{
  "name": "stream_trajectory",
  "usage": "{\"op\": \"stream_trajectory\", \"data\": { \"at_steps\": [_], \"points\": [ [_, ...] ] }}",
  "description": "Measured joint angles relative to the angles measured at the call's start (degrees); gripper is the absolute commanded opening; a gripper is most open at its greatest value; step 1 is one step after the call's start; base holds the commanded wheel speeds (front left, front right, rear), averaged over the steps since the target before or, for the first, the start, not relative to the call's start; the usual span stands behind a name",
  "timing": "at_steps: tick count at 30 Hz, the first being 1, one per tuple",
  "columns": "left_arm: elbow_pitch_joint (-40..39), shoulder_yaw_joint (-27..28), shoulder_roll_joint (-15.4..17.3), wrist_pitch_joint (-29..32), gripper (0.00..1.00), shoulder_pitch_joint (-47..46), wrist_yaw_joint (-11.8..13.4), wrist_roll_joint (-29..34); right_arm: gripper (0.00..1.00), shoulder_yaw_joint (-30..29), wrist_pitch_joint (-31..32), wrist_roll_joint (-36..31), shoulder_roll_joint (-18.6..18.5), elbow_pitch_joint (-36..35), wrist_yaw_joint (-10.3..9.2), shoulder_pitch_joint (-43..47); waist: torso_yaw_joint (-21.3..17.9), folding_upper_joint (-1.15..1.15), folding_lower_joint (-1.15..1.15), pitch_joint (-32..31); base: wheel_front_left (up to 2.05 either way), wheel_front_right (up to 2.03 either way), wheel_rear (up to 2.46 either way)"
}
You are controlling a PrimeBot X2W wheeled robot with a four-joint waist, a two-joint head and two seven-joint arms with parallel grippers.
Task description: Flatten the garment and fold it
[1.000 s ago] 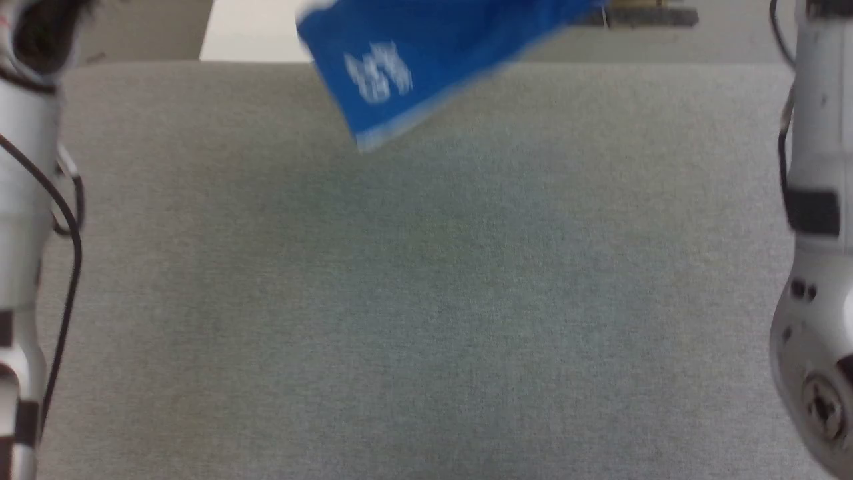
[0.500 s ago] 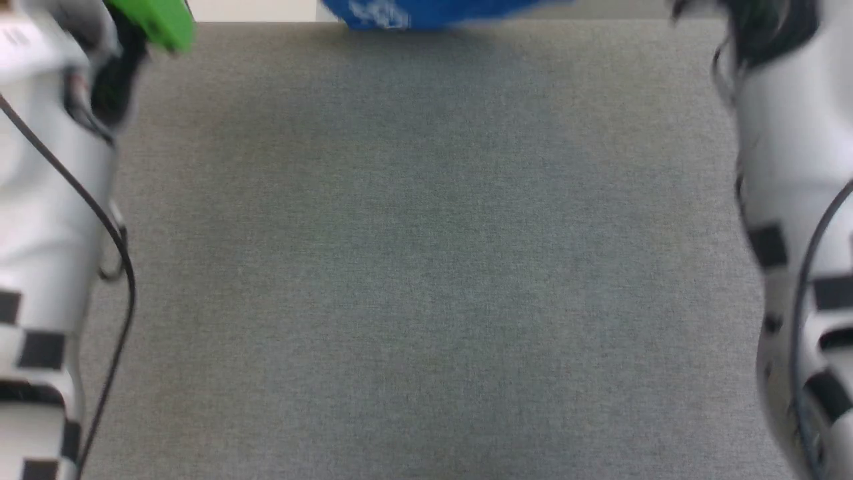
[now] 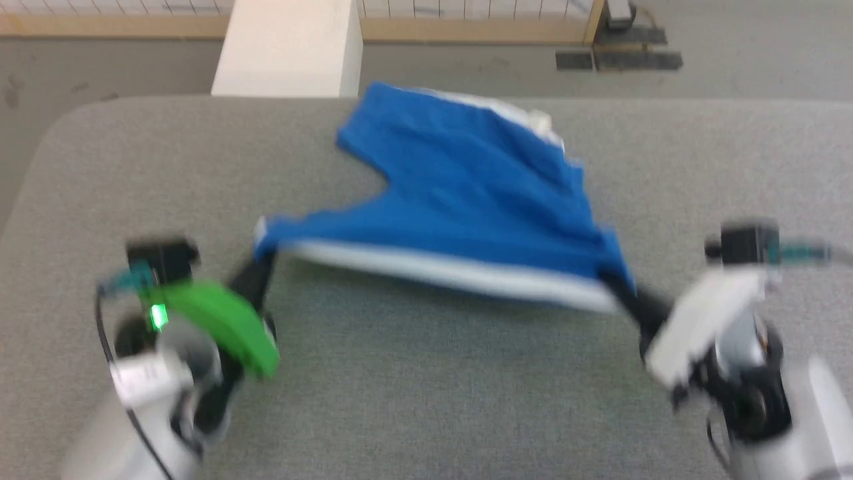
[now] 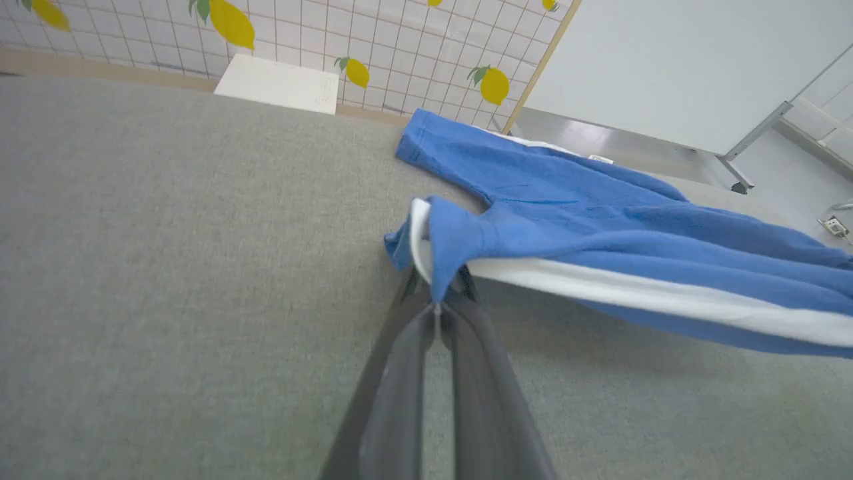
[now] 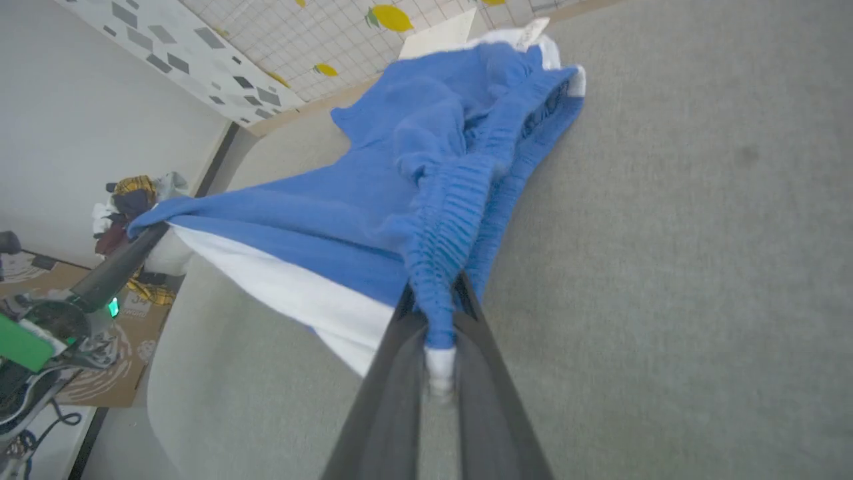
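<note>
The garment (image 3: 466,193), bright blue shorts with a white trim band, hangs stretched between my two grippers over the grey table (image 3: 426,373), its far part resting on the table top. My left gripper (image 3: 263,257) is shut on the garment's left corner (image 4: 440,240), where blue cloth and white trim fold over the fingertips. My right gripper (image 3: 616,283) is shut on the gathered elastic waist (image 5: 443,267) at the right end. The white band (image 4: 640,297) runs along the lifted near edge. A small white tag (image 5: 533,30) shows at the far end.
A pale block (image 3: 290,47) stands on the floor past the table's far edge, before a tiled wall with lemon prints (image 4: 233,23). A heap of clothes (image 5: 130,200) lies on the floor off the table's left side.
The head camera has tilted, so the whole picture shifted. The garment, earlier up at the top edge, now hangs low over the table with both grippers in view holding it.
</note>
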Motion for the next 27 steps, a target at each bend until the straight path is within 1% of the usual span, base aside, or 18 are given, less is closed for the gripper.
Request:
{"op": "stream_trajectory", "data": {
  "at_steps": [5, 7, 11, 14, 17, 20, 22, 24, 27],
  "points": [
    [-8.3, 0.2, 0.7, 1.9, 0.00, 14.2, 6.5, -2.7, 0.00, -2.2, 7.0, 1.4, 1.5, -9.2, 0.00, 15.5, 0.6, 0.00, 0.00, -3.6, 0.00, 0.00, 0.00],
    [-10.8, 0.2, 1.6, 3.1, 0.00, 18.1, 8.4, -3.2, 0.00, -2.3, 10.1, 1.5, 2.0, -11.6, 0.00, 20.0, 1.0, 0.00, 0.00, -4.7, 0.00, 0.00, 0.00],
    [-16.3, -0.1, 3.9, 6.9, 0.00, 25.2, 13.6, -3.7, 0.00, -2.4, 16.8, 1.8, 2.6, -15.7, 0.00, 27.2, 1.8, 0.00, 0.00, -6.8, 0.00, 0.00, 0.00],
    [-19.5, 0.0, 5.4, 8.9, 0.00, 28.2, 16.1, -4.4, 0.00, -2.7, 20.3, 1.9, 3.1, -18.1, 0.00, 30.0, 2.3, 0.00, 0.00, -7.9, 0.00, 0.00, 0.00],
    [-22.6, 0.8, 5.7, 8.9, 0.00, 28.8, 16.7, -5.2, 0.00, -3.8, 20.7, 1.9, 3.4, -20.2, 0.00, 30.3, 2.7, 0.00, 0.00, -8.3, 0.00, 0.00, 0.00],
    [-24.2, 1.2, 5.8, 8.8, 0.00, 27.7, 16.6, -5.3, 0.00, -4.9, 19.4, 1.8, 3.5, -21.4, 0.00, 29.3, 2.7, 0.00, 0.00, -7.9, 0.00, 0.00, 0.00],
    [-24.3, 1.4, 5.5, 8.7, 0.00, 25.3, 16.0, -5.3, 0.00, -5.2, 18.1, 1.5, 3.5, -21.6, 0.00, 27.6, 2.5, 0.00, 0.00, -7.4, 0.00, 0.00, 0.00],
    [-23.3, 1.3, 5.3, 8.8, 0.00, 21.1, 14.9, -5.1, 0.00, -5.4, 16.9, 0.6, 3.6, -21.5, 0.01, 25.5, 2.3, 0.00, 0.00, -6.7, 0.00, 0.00, 0.00],
    [-19.8, 0.6, 4.5, 9.4, 0.00, 13.9, 12.2, -4.6, 0.00, -6.0, 14.9, 0.6, 3.6, -20.6, 0.00, 22.3, 1.9, 0.00, 0.00, -5.2, 0.00, 0.00, 0.00]
  ]
}}
